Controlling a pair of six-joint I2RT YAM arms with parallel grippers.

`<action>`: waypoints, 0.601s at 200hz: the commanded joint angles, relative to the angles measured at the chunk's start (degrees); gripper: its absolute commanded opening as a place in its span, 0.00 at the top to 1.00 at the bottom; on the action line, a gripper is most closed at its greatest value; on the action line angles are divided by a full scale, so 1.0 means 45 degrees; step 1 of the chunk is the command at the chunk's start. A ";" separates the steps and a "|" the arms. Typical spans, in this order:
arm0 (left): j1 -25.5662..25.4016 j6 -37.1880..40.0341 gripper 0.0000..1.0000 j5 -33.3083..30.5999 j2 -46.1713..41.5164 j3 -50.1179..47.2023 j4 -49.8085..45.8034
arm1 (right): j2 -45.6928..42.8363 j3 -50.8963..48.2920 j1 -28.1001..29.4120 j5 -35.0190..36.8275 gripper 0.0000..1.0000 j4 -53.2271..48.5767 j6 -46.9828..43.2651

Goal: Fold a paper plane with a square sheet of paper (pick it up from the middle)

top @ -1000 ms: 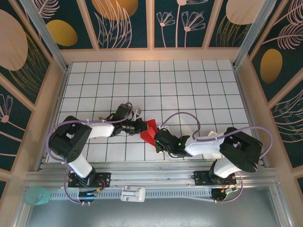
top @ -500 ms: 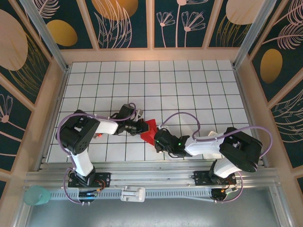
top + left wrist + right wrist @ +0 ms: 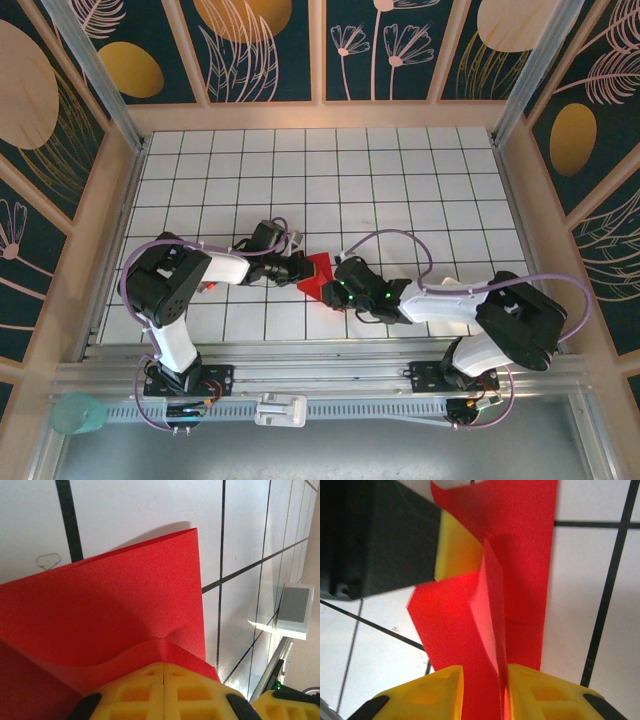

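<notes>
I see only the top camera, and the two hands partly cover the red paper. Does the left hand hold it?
Observer: Yes. In the left wrist view, the left hand is shut on an edge of the red paper.
Operator: And is the right hand closed too?
Observer: No. In the right wrist view, the right hand is open, and a raised fold of the paper runs into the gap between its fingers.

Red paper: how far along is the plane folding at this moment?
Done: the red paper is creased into a smaller layered shape. In hand: the left tool is shut on one edge, and the right tool stands open around an upright crease. Left: no narrow pointed dart yet; more folds remain.
</notes>
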 commanded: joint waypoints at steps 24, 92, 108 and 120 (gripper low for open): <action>0.0086 0.0333 0.93 0.0156 0.0290 0.0036 0.0248 | -0.0002 -0.0165 -0.0422 -0.0908 0.72 0.0663 0.0038; 0.0083 0.0327 0.93 0.0164 0.0231 0.0049 0.0204 | 0.0566 -0.0431 -0.0679 -0.1284 0.80 0.1308 0.0323; 0.0083 0.0329 0.93 0.0152 0.0210 0.0045 0.0189 | 0.0574 -0.0567 -0.0728 -0.1265 0.81 0.1312 0.0436; 0.0083 0.0303 0.93 0.0168 0.0211 0.0035 0.0202 | 0.0586 -0.0667 -0.0735 -0.1226 0.82 0.1288 0.0526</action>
